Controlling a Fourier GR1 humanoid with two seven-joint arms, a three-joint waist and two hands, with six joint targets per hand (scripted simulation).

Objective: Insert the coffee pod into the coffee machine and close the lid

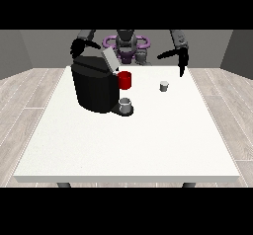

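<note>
On table at machine's 3 o'clock, coffee pod [164, 86] lies ungrasped; hand at the view's right [181, 57] hovers, fingers straight, at pod's 1 o'clock. Coffee machine [95, 87] lid [109, 59] raised. Reach step; next needs descent onto pod.

The near half of the large white table [123, 150] is left bare. Passage on the bulky black coffee machine's [95, 87] right is blocked by a red cup [125, 80] and a grey cup [126, 105]; further right, only a small grey pod [164, 86] is met
</note>
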